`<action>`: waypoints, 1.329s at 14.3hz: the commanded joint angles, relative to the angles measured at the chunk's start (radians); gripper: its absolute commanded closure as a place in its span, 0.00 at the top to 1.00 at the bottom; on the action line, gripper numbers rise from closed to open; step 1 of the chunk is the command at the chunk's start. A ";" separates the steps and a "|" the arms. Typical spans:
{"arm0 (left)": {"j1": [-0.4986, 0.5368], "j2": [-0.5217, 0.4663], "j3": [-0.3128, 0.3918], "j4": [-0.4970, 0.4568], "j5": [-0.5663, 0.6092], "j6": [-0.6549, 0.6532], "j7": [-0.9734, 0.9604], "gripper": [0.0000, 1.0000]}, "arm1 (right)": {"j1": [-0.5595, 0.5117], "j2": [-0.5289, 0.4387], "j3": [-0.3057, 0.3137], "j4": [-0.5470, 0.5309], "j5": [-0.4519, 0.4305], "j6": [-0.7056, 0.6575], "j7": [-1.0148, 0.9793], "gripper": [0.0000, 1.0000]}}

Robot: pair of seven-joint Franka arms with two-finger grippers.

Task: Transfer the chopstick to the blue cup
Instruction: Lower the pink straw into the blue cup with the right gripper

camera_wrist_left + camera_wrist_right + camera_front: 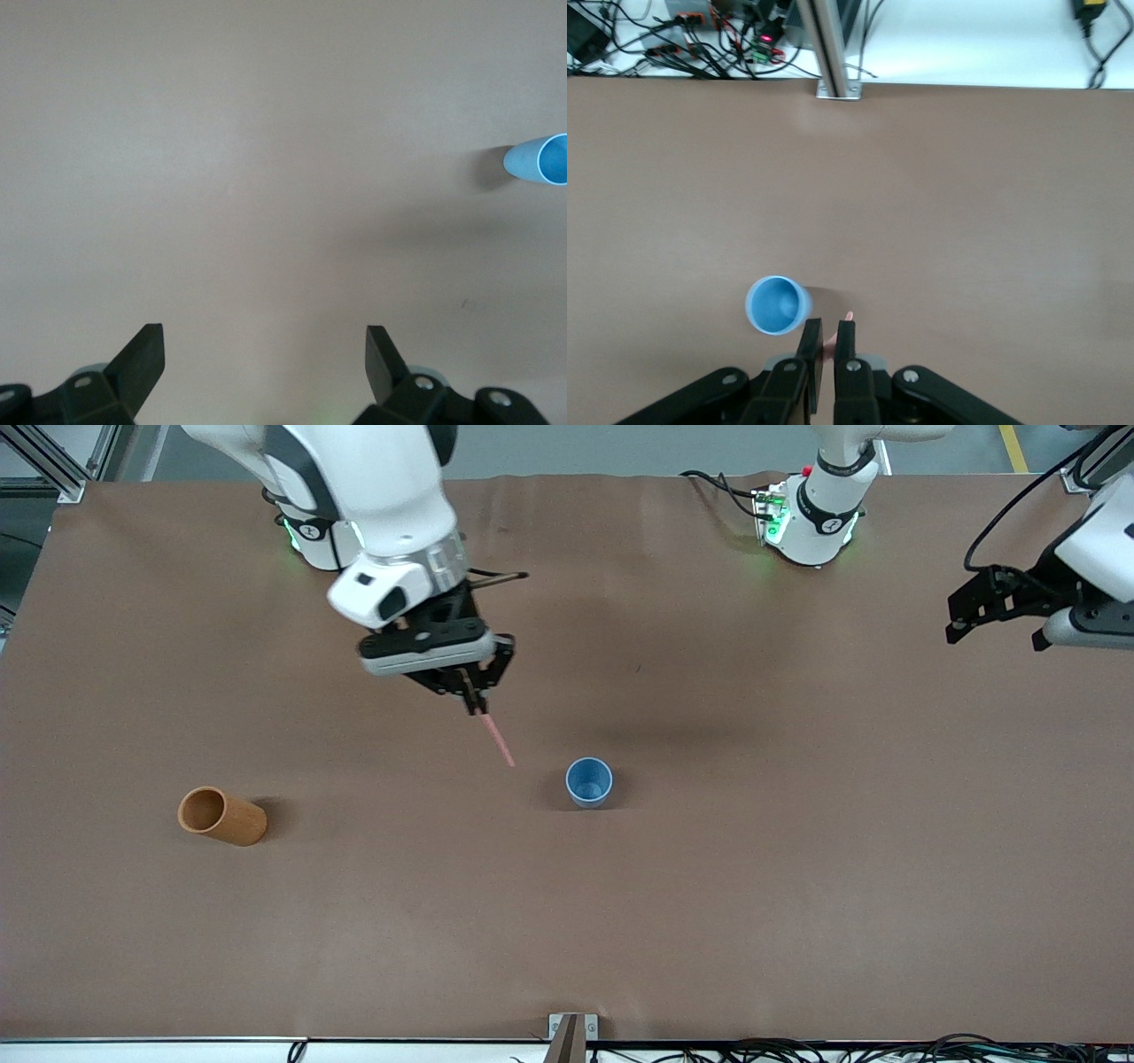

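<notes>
My right gripper (pixel 477 707) hangs above the middle of the table, shut on the pale pink chopstick (pixel 496 739). The stick slants down from the jaws toward the blue cup (pixel 589 781), its lower tip short of the rim. That cup stands upright on the brown table. In the right wrist view the chopstick (pixel 847 316) peeks out between the closed fingers, just beside the blue cup (pixel 777 305). My left gripper (pixel 992 636) waits open in the air at the left arm's end of the table. Its wrist view has the blue cup (pixel 540 159) at the frame's edge, and nothing sits between the left gripper (pixel 266 354) jaws.
An orange-brown cylinder cup (pixel 221 816) stands upright toward the right arm's end, about as near the front camera as the blue cup. A metal post (pixel 567 1036) stands at the table's near edge. Cables run along that edge.
</notes>
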 commanded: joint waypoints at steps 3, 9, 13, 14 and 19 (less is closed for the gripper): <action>-0.008 0.024 0.006 0.037 -0.003 -0.003 0.003 1.00 | 0.069 0.147 0.048 0.054 -0.082 0.074 0.086 0.02; -0.003 0.038 0.009 0.044 -0.011 -0.003 0.007 1.00 | 0.097 0.223 0.049 0.049 -0.237 0.123 0.089 0.02; -0.005 0.047 0.007 0.044 -0.008 -0.003 0.003 1.00 | 0.100 0.260 0.048 0.020 -0.326 0.180 0.091 0.04; -0.005 0.047 0.007 0.044 -0.008 -0.003 0.000 1.00 | 0.098 0.279 0.048 0.008 -0.363 0.212 0.089 0.05; -0.006 0.062 0.007 0.047 -0.006 -0.003 -0.003 1.00 | 0.098 0.309 0.048 -0.024 -0.415 0.229 0.086 0.11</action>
